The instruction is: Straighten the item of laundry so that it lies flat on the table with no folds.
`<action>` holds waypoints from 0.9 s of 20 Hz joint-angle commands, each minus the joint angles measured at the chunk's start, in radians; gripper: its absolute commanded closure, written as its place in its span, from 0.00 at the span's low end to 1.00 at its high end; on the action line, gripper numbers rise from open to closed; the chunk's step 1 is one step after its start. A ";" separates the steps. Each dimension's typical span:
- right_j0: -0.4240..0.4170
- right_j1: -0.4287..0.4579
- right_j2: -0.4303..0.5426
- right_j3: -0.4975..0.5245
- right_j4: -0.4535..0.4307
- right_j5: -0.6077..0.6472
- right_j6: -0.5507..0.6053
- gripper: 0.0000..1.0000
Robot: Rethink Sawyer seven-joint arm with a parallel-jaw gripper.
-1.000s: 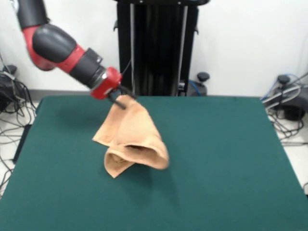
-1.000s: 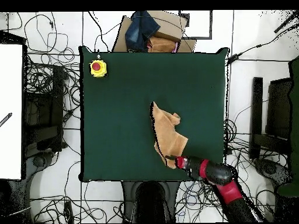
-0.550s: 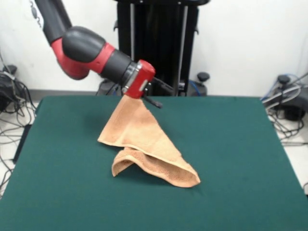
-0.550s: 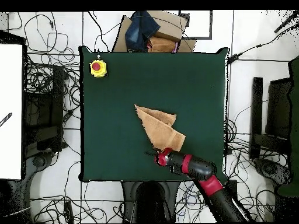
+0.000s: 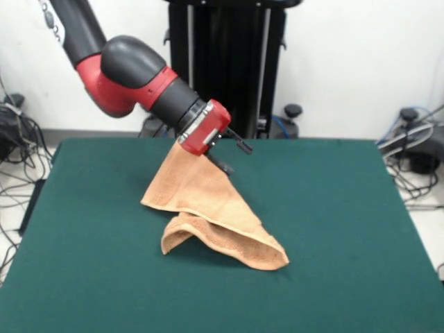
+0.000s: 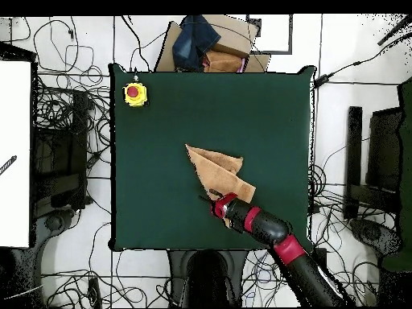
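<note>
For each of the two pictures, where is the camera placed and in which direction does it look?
Front view: across the table from the robot, above table height, looking obliquely down at the towel; shows the red and black arm and the gripper, fingers spread.
Overhead view: above the table, looking straight down; the arm enters from the bottom right, gripper over the towel; a yellow box with a red button sits in a corner.
Shared: table, towel, arm, gripper.

A yellow box with a red button (image 6: 134, 93) sits near one corner of the counter. Beyond that edge, a cardboard box (image 6: 211, 47) holds dark blue cloth (image 6: 195, 39). Cables (image 6: 68, 113) sprawl over the floor.
</note>
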 commanded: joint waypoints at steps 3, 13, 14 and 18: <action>0.110 -0.059 0.050 -0.147 -0.047 -0.064 -0.008 0.00; 0.124 -0.074 0.039 -0.177 -0.003 -0.027 -0.012 0.00; 0.124 -0.078 0.039 -0.181 -0.005 -0.023 -0.019 0.00; 0.119 -0.059 0.040 -0.219 0.018 0.014 -0.044 0.00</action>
